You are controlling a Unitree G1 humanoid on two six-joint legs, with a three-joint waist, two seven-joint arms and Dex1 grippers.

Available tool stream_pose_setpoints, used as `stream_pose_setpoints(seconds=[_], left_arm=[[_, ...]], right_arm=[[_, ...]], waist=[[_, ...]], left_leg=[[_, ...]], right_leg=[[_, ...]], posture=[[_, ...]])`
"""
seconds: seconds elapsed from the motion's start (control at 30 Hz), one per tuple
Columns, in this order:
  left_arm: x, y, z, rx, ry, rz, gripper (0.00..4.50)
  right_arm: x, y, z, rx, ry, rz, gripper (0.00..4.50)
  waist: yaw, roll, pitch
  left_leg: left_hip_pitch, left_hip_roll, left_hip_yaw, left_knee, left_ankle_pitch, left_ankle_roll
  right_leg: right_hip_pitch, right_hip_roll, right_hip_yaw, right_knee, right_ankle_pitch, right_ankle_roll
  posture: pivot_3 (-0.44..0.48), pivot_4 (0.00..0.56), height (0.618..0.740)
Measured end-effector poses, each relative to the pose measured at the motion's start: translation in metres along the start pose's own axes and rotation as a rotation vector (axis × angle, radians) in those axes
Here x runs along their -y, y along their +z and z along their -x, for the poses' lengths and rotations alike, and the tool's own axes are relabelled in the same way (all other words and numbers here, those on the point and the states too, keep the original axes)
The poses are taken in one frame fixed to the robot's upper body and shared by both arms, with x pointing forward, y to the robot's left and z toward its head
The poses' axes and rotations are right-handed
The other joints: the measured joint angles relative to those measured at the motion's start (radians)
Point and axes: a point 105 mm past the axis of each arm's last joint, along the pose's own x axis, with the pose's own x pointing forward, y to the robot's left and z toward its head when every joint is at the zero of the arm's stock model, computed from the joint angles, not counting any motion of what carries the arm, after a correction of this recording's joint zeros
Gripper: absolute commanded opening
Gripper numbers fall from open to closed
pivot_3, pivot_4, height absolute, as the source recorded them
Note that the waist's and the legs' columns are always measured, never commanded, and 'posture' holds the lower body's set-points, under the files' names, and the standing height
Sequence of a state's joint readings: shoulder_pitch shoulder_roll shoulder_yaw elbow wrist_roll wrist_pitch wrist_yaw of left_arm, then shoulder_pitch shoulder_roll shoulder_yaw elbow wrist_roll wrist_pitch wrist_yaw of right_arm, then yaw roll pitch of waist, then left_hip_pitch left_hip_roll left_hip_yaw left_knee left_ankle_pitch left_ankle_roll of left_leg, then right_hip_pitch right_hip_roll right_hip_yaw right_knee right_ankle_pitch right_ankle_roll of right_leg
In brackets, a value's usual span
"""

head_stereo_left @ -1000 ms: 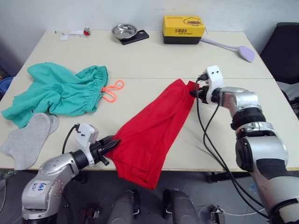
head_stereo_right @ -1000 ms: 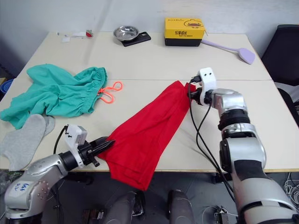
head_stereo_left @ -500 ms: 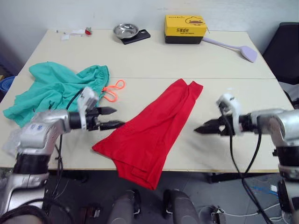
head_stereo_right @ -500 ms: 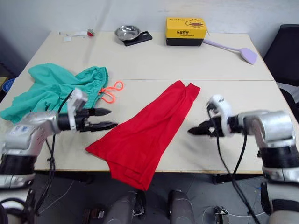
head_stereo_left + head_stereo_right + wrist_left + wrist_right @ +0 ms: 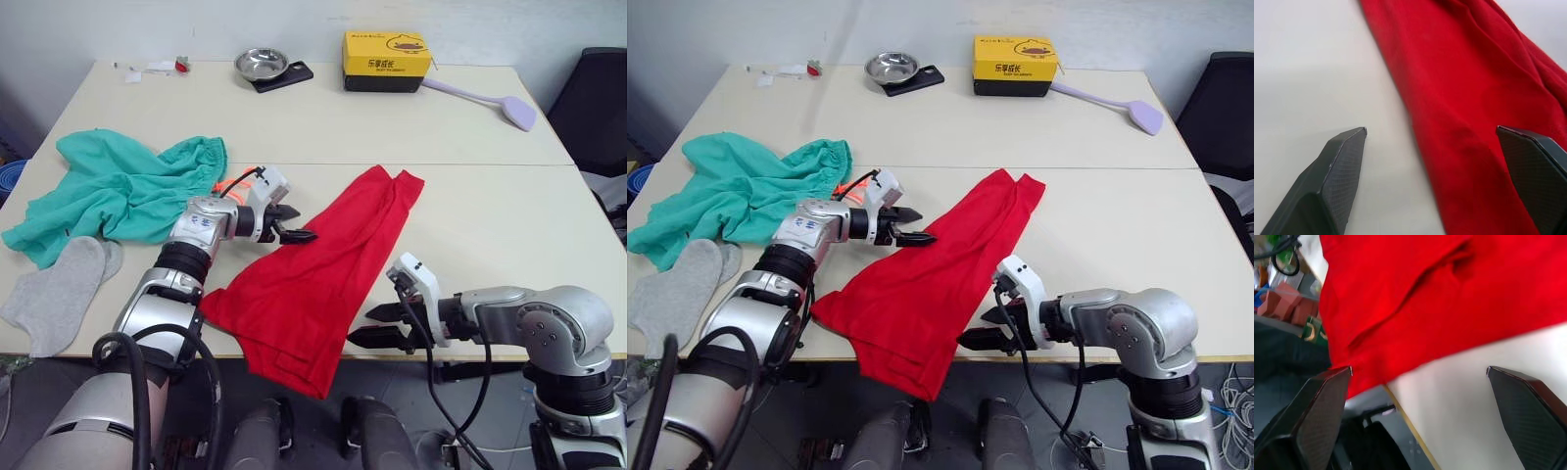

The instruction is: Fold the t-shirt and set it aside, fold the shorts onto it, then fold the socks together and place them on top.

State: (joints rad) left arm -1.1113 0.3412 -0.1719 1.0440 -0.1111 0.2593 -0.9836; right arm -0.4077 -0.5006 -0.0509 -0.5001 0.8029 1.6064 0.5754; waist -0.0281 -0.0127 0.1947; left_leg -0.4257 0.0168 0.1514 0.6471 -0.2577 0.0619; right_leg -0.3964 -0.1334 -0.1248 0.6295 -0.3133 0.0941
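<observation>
Two end effectors flank one red t-shirt (image 5: 318, 269), which lies in a long diagonal band across the pale surface (image 5: 460, 127), its lower end hanging over the near edge. The left end effector (image 5: 294, 223) sits at the shirt's left edge about midway along the band; its two black fingers are spread wide with nothing between them, and in the left wrist view one finger (image 5: 1332, 181) is over bare surface while the other is over red cloth. The right end effector (image 5: 377, 325) is at the near edge, just beside the shirt's lower right border, fingers parted wide and holding nothing; the right wrist view shows the cloth's hem draping off the edge ahead of it.

One pair of teal-green shorts (image 5: 118, 191) lies crumpled well to the left of the left end effector, its single orange drawstring (image 5: 235, 188) looping out just behind that arm's wrist. Two grey socks (image 5: 59, 289) lie overlapped below the shorts, near the left front corner.

Far beyond both end effectors along the back edge sit one yellow box (image 5: 385, 61), one small metal bowl (image 5: 261, 66) on a dark flat base, and one lilac long-handled tool (image 5: 485, 100).
</observation>
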Motion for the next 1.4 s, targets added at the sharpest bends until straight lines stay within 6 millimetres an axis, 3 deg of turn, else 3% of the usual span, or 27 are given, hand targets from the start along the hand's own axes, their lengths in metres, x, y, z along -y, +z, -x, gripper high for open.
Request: stream_pose_setpoints(seconds=[0.13, 0.23, 0.33, 0.57, 0.73, 1.0, 1.2, 1.4], left_arm=[[0.0, 0.0, -0.008, -0.013, 0.011, -0.001, 4.44], [0.004, 0.001, -0.015, -0.007, -0.002, 0.005, 4.5], [0.007, 0.002, -0.021, 0.008, -0.01, 0.018, 3.9], [0.007, 0.001, -0.028, 0.005, 0.019, 0.004, 1.7], [0.006, -0.001, -0.031, 0.061, 0.041, 0.078, 0.03], [0.005, -0.007, -0.029, 0.154, 0.057, 0.165, 0.03], [0.001, -0.01, -0.019, 0.236, 0.1, 0.182, 0.03], [-0.01, -0.019, 0.007, 0.303, 0.272, 0.136, 0.03]], right_arm=[[-0.003, 0.002, -0.011, 0.037, -0.02, -0.01, 4.5], [-0.003, 0.003, -0.016, 0.047, -0.042, -0.019, 3.61], [0.001, 0.004, -0.02, 0.049, -0.066, -0.036, 2.54], [-0.004, -0.004, -0.027, -0.008, -0.045, -0.03, 0.1], [-0.006, -0.007, -0.027, -0.029, -0.034, -0.024, 0.0], [0.005, -0.002, -0.016, -0.064, -0.055, -0.011, 0.0], [0.03, 0.006, 0.007, -0.092, -0.143, 0.041, 0.0], [0.065, 0.03, 0.02, -0.068, -0.222, 0.126, 0.0]], waist=[[0.0, -0.004, -0.003], [0.002, -0.008, -0.005], [0.002, -0.008, -0.005], [0.002, -0.008, -0.005], [0.002, -0.008, -0.005], [0.001, -0.008, -0.005], [-0.002, -0.008, -0.005], [-0.004, -0.008, -0.005]], left_leg=[[0.002, 0.0, -0.001, 0.0, 0.0, 0.0], [0.003, 0.0, -0.001, 0.0, -0.001, -0.001], [0.003, 0.0, -0.001, 0.0, -0.003, -0.004], [0.002, 0.0, -0.001, -0.001, -0.001, 0.0], [0.002, 0.0, -0.001, 0.0, -0.002, 0.001], [0.001, -0.001, -0.001, 0.0, -0.002, 0.001], [0.001, 0.0, -0.001, -0.001, -0.002, 0.001], [0.002, 0.0, 0.001, 0.0, -0.001, 0.001]], right_leg=[[0.002, 0.0, 0.0, 0.0, 0.0, 0.0], [0.003, -0.001, 0.0, 0.0, 0.0, 0.0], [0.003, -0.001, 0.0, 0.0, 0.0, 0.0], [0.002, -0.001, -0.001, -0.001, 0.0, 0.0], [0.002, -0.001, -0.001, -0.002, 0.0, 0.0], [0.002, -0.002, -0.001, -0.001, 0.0, 0.0], [0.001, -0.001, 0.0, -0.001, 0.0, 0.0], [0.001, -0.001, 0.001, -0.001, 0.0, 0.0]], posture=[[0.0, 0.15, 0.74], [0.0, 0.15, 0.74], [0.0, 0.15, 0.74], [0.0, 0.15, 0.74], [0.0, 0.15, 0.74], [0.0, 0.15, 0.74], [0.0, 0.15, 0.74], [0.0, 0.15, 0.74]])
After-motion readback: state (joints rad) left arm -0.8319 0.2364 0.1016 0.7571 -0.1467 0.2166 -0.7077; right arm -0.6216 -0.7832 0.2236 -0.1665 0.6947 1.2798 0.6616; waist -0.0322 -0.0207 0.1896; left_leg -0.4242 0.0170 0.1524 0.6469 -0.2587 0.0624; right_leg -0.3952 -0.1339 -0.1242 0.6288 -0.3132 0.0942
